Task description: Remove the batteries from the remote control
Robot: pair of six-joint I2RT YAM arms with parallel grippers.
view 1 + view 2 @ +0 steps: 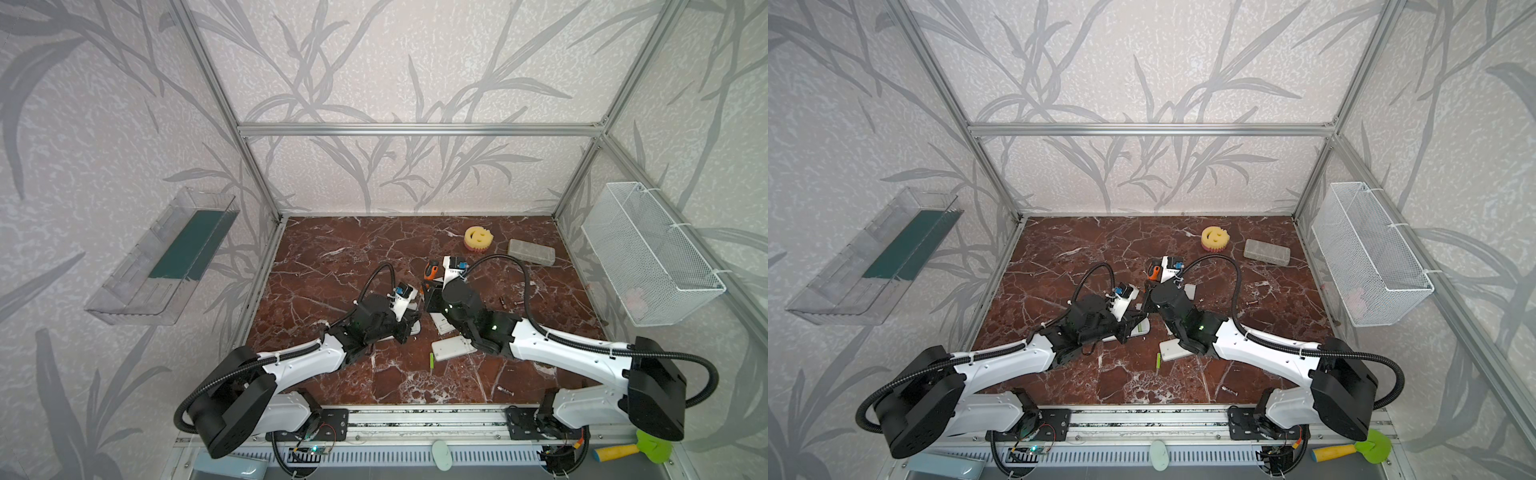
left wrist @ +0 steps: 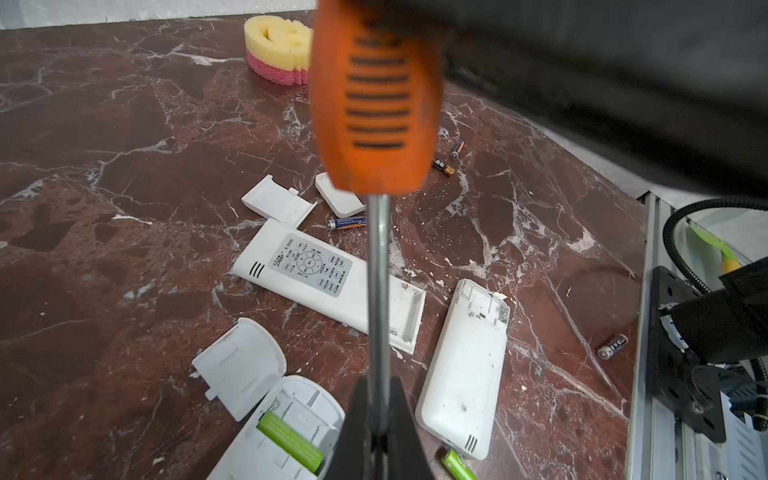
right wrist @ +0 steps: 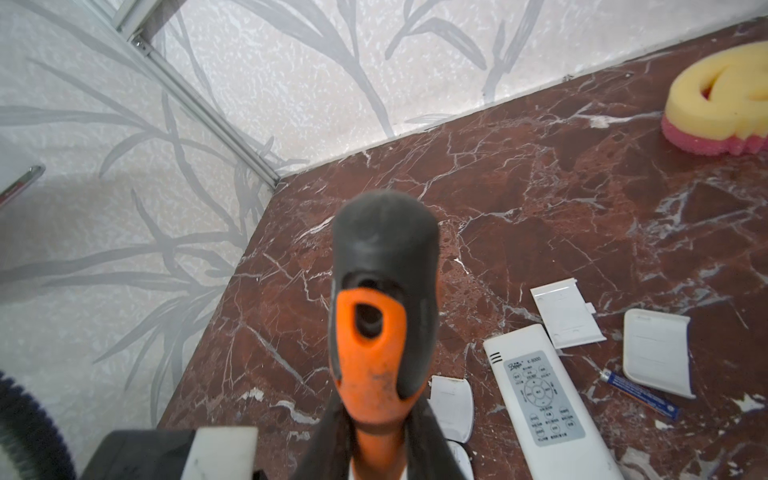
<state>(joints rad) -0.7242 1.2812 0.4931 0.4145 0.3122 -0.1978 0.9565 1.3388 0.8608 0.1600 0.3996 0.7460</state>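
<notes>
A red-brown marble tabletop fills the floor of the cell. The left arm and the right arm both reach in to its middle, where their heads nearly meet. A white wire basket hangs on the right wall and a clear plastic shelf on the left wall. Three white remotes lie close together under the arms. They are a long remote with a grey button panel, a plain remote just beside it, and an opened remote right by the left gripper. A grey block and a yellow smiley sponge with a pink base sit near the back right. An orange-handled screwdriver hangs between the two arms. The left gripper is clamped tight on its bare metal shaft, below the handle. The right gripper has its fingers flanking the orange neck of the handle, but whether they press on it or stand just off it cannot be told. A rounded cover lies against the opened remote. A flat cover and a curved cover lie beyond the long remote. One lime green battery sits in the opened remote's bay. A second lime green battery lies loose on the marble by the plain remote's end. A blue battery lies between the long remote and the curved cover. A black-and-gold battery and a small dark battery lie farther off, and a silvery grey battery lies near the table's front edge.
</notes>
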